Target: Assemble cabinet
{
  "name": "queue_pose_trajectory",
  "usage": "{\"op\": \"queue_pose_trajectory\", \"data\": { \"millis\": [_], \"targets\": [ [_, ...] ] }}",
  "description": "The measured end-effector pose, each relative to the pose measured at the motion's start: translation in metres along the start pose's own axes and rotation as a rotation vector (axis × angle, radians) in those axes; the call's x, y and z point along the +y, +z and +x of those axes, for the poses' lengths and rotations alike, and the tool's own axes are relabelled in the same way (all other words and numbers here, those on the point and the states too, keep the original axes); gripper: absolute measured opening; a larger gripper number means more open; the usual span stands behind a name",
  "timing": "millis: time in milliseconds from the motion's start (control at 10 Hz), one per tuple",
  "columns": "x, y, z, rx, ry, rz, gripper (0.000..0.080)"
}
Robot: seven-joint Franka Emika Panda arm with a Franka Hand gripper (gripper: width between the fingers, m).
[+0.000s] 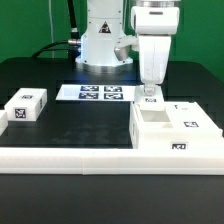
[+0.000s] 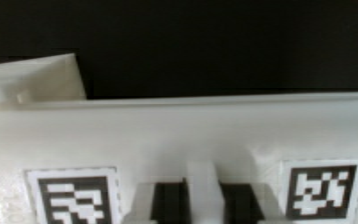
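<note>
The cabinet, a white boxy body with square compartments and tagged faces, stands at the exterior view's right, against the long low white rail. My gripper points straight down at the cabinet's far left edge. In the wrist view a white face fills the lower half of the picture, with one tag on each side of my gripper. The two dark fingers stand close together with a thin white piece between them. The jaws look shut on that piece.
A small loose white tagged block lies at the exterior view's left. The marker board lies at the back middle, before the robot's base. The long low white rail runs along the front edge.
</note>
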State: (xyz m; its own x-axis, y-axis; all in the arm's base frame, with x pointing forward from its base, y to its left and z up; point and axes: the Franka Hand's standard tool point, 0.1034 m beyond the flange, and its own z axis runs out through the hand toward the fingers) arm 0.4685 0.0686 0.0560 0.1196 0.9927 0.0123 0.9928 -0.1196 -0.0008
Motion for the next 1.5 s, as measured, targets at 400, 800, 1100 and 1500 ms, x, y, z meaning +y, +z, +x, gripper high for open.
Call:
{"op": "queue_pose_trajectory", "data": {
  "millis": [400, 800, 1100, 1500],
  "targets": [
    [0.023, -0.001, 0.0, 0.005, -0.044, -0.01, 0.0071],
    [0.037, -0.001, -0.001, 0.008, -0.054, -0.023, 0.0071],
    [0.038, -0.001, -0.002, 0.009, -0.069, -0.024, 0.0071],
    [0.063, -0.002, -0.005, 0.01, -0.094, -0.03, 0.0071]
  ]
}}
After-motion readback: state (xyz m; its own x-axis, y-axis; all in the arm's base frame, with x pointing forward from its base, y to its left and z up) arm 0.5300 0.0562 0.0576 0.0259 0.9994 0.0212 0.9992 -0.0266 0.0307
